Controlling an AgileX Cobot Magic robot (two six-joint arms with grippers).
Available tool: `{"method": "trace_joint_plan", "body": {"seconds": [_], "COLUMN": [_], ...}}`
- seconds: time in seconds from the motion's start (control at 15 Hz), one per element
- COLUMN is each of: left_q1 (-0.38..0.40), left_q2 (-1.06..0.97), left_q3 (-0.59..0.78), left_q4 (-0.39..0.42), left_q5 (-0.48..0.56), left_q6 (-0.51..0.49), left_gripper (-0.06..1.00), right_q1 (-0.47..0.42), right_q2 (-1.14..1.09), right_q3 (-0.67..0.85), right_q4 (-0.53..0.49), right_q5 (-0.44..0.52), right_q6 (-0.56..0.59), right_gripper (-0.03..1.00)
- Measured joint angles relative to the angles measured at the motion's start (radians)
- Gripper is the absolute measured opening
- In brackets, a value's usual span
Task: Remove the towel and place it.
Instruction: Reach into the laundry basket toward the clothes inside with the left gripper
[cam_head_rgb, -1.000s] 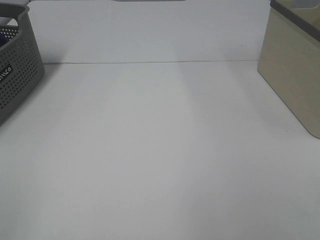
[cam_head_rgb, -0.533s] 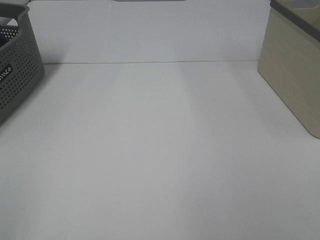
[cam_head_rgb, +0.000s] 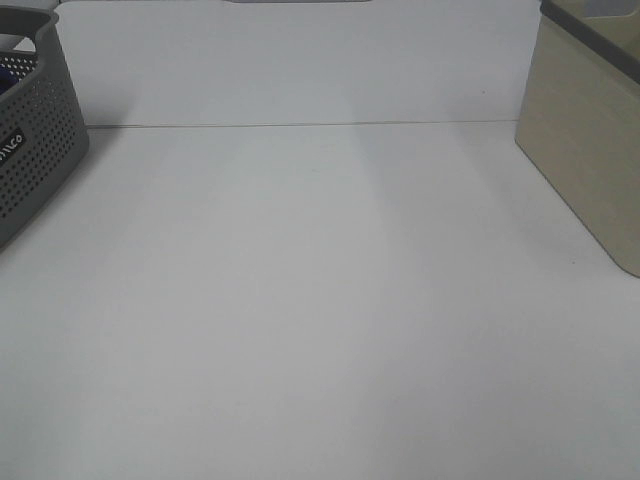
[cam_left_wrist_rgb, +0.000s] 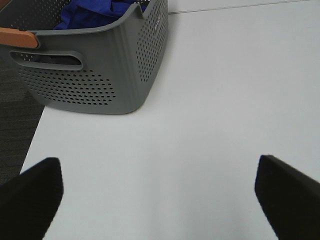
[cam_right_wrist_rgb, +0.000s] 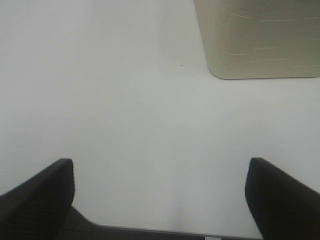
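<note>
— Reaching in carelessly is my worry. The left jaws stand spread wide with nothing between them, over bare bench (cam_head_rgb: 320, 300). The towel (cam_left_wrist_rgb: 100, 12) sits bunched in the grey basket (cam_left_wrist_rgb: 90, 75), ahead of them and well apart.

— What goes wrong from there?

— The basket looks light. If the cloth drags on the rim or snags the orange-brown piece (cam_left_wrist_rgb: 17, 37) at its edge, the whole basket may lift or slide with it. A shallow pinch on one fold could also slip free halfway out.

— How much of the towel shows?

— Only a blue crest above the wall. The rest is hidden, so I cannot tell how it is folded, and I see no tag. From the high camera the basket is cut off at the frame edge and neither arm appears.

— And the right side?

— The right jaws are spread too, and empty, with the beige box (cam_right_wrist_rgb: 260, 40) ahead of them and apart. It is cropped and its inside is unseen, so I cannot say whether the towel goes there. Cloth swung across could brush it.
</note>
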Motion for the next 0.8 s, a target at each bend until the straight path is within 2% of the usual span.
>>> {"method": "trace_joint_plan", "body": {"seconds": [0.8], "left_q1": [0.000], "left_q2": [0.000], "left_q3": [0.000], "left_q4": [0.010], "left_q5": [0.000], "left_q6": [0.000], "left_gripper": [0.99], "right_q1": [0.000], "right_q2": [0.000], "right_q3": [0.000], "right_q4": [0.000], "right_q5": [0.000], "right_q6": [0.000], "right_gripper": [0.89]}}
